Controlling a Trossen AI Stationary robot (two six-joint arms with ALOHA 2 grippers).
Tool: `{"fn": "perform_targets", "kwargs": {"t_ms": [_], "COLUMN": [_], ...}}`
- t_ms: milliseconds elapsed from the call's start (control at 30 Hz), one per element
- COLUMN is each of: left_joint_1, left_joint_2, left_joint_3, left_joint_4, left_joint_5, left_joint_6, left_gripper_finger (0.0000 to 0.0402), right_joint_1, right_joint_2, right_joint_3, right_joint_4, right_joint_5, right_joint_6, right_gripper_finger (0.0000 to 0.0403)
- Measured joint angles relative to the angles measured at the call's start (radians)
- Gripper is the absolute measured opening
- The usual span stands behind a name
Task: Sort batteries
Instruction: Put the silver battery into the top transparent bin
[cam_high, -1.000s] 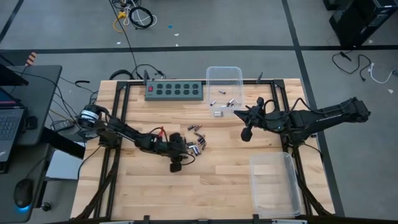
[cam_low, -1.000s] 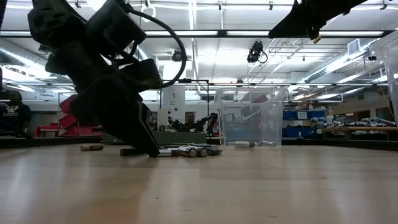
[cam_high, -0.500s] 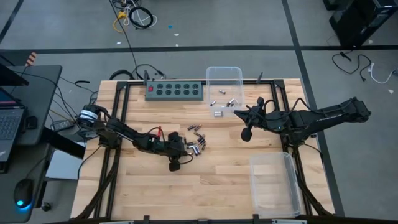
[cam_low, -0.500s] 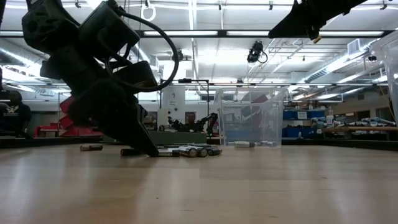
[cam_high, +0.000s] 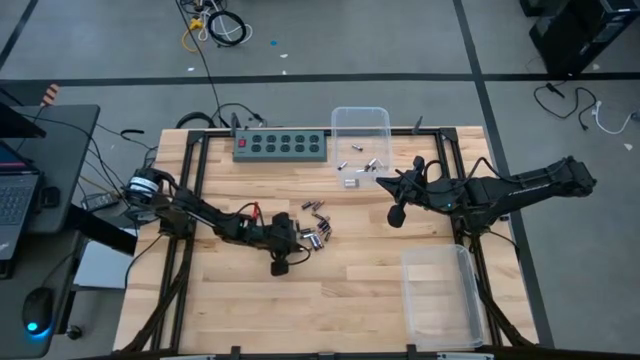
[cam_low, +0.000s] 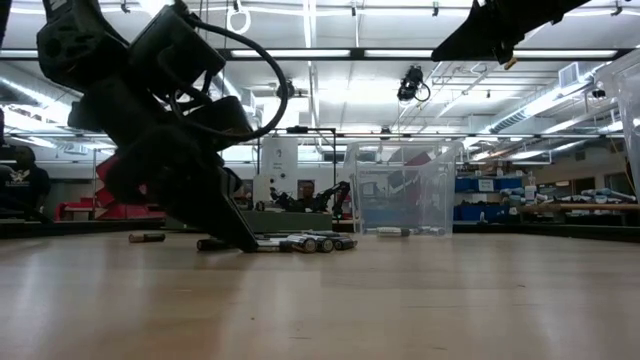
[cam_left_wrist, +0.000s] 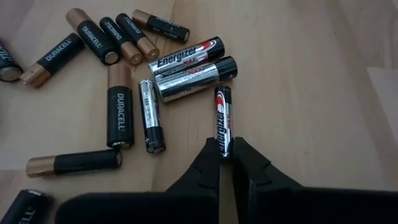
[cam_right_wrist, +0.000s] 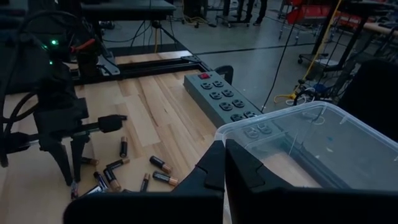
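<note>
The left gripper (cam_left_wrist: 225, 155) pinches only the near tip of 1 slim black-and-silver cylindrical battery (cam_left_wrist: 223, 118), which lies flat on the pale wooden table (cam_high: 350, 290) at the edge of the loose battery pile (cam_high: 316, 228). With so little held, I'd guess it could pivot or slip out on lifting, or roll into the pile. That arm reaches low from the laptop side, wrist tilted steeply down. The right gripper (cam_right_wrist: 219, 163), fingers pressed together and empty, hangs by the clear plastic bin (cam_high: 361, 130) beside the green power strip.
</note>
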Motion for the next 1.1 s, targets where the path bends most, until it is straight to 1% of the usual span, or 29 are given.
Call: {"fn": "perform_targets", "kwargs": {"t_ms": [133, 333, 433, 533, 667, 733, 800, 967, 1100], "left_joint_1": [-0.002, -0.001, 0.000, 0.026, 0.104, 0.160, 0.216, 0.337, 0.437], "left_joint_2": [-0.047, -0.145, -0.213, -0.286, -0.369, -0.389, -0.395, -0.355, -0.294], "left_joint_3": [-0.002, -0.001, 0.000, 0.010, 0.050, 0.091, 0.147, 0.325, 0.456], "left_joint_4": [-0.020, -0.029, -0.028, -0.019, -0.026, -0.060, -0.134, -0.331, -0.395], "left_joint_5": [0.049, 0.083, 0.088, 0.086, 0.189, 0.240, 0.267, 0.268, 0.282], "left_joint_6": [0.004, 0.053, 0.097, 0.161, 0.240, 0.272, 0.310, 0.461, 0.548], "left_gripper_finger": [0.0009, 0.0008, 0.0008, 0.0008, 0.0008, 0.0008, 0.0008, 0.0008, 0.0008], "right_joint_1": [0.000, -0.001, -0.001, -0.005, -0.023, -0.032, -0.042, -0.068, -0.093], "right_joint_2": [0.000, 0.000, 0.000, 0.000, 0.000, 0.000, 0.000, -0.003, -0.003], "right_joint_3": [0.000, 0.000, 0.000, 0.000, 0.000, 0.000, 0.000, 0.000, 0.000], "right_joint_4": [0.000, 0.000, 0.000, 0.004, 0.024, 0.035, 0.051, 0.063, 0.070], "right_joint_5": [0.000, 0.000, 0.000, 0.000, 0.000, 0.002, 0.002, 0.003, 0.003], "right_joint_6": [-0.001, -0.003, -0.004, -0.019, -0.031, -0.050, -0.069, -0.113, -0.127], "right_gripper_finger": [0.0001, 0.0001, 0.0001, 0.0000, 0.0002, 0.0001, 0.0000, 0.0001, 0.0001]}}
